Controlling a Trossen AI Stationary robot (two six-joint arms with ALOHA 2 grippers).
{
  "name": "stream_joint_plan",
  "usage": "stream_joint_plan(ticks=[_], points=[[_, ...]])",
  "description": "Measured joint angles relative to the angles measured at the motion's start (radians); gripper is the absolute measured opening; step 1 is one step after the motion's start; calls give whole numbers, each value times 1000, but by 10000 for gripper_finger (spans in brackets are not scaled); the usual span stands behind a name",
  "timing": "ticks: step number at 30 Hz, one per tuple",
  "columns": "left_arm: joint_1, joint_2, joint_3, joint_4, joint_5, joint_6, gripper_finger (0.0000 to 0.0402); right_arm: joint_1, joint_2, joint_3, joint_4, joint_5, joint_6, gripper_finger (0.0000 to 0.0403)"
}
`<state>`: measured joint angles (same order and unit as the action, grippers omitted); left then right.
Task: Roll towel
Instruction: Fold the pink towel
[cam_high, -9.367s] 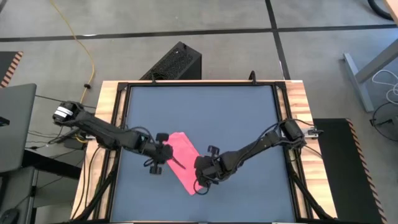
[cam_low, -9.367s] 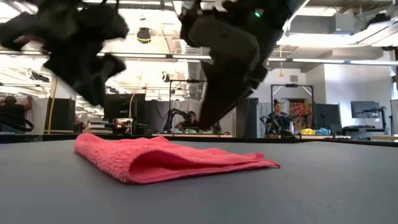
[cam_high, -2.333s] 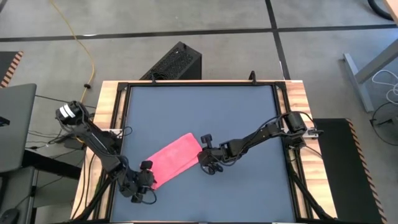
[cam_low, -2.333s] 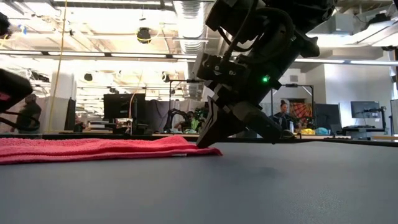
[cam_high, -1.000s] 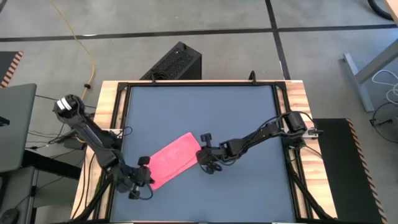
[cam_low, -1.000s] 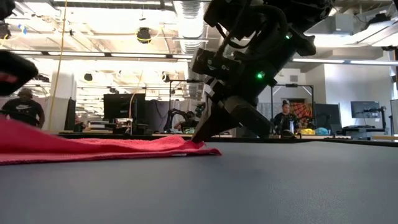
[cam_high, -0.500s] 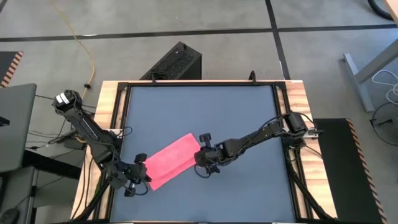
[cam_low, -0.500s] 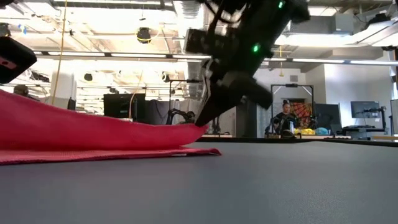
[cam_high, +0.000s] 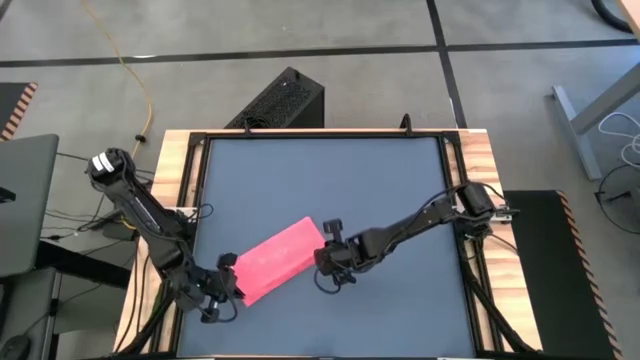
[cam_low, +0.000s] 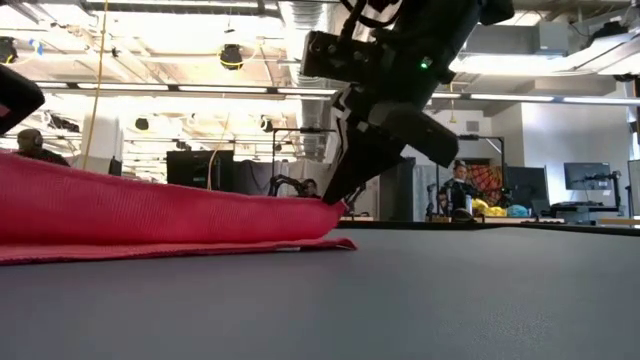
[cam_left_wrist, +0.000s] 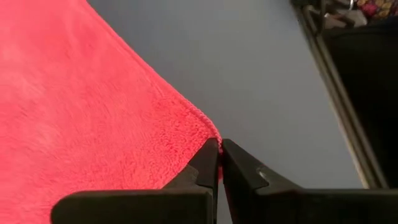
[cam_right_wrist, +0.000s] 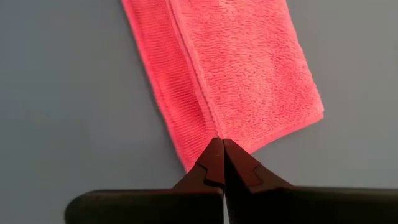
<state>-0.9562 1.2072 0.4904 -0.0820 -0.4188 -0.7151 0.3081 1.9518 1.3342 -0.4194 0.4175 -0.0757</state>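
The bright pink towel (cam_high: 275, 261) lies as a folded strip slanting across the near left part of the dark grey table (cam_high: 380, 180). My left gripper (cam_high: 224, 281) is shut on its near left end. My right gripper (cam_high: 327, 256) is shut on its far right end. In the low view the upper layer (cam_low: 150, 205) is raised between the grippers, while the lower layer (cam_low: 300, 244) lies flat on the table. The towel also shows in the left wrist view (cam_left_wrist: 81, 106) and the right wrist view (cam_right_wrist: 242, 68). My left gripper pinches a corner of the towel (cam_left_wrist: 208, 133) between its two shut fingers, at the strip's near left end. The raised layer slopes up toward this gripper, clear of the table. My right gripper pinches the end edge of the towel's upper layer (cam_right_wrist: 216, 133) between its two fingertips, slanting down from the table's right. The held edge (cam_low: 328, 203) is lifted a little off the table, and the layer below stays down.
A wooden frame (cam_high: 170, 200) with black rails borders the table. A black box (cam_high: 280, 100) stands beyond the far edge. Bare table lies far of and right of the towel. People (cam_low: 455, 195) show in the room behind.
Both grippers have gone up a little with the towel's ends. The upper layer, flat on the table a second ago, is now raised between them. The lower layer has stayed on the table.
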Motion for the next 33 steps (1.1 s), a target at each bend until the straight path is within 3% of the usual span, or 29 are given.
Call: stream_joint_plan(ticks=[8,14,20,25,30,33], points=[[0,96,0,30,71,-6,61,-4,0,0,-21,-74,36,19],[0,43,0,26,58,-5,95,-5,0,0,-27,-79,69,68],[0,-3,0,-25,-1,1,103,-10,-2,0,-51,-79,107,126],[25,-9,0,-160,-82,-40,103,-25,-2,23,-70,-124,160,161],[82,-9,-1,-284,-84,-69,103,-60,-3,38,0,-178,224,170],[125,-9,-26,-278,-61,-68,100,-92,11,20,76,-238,229,164]])
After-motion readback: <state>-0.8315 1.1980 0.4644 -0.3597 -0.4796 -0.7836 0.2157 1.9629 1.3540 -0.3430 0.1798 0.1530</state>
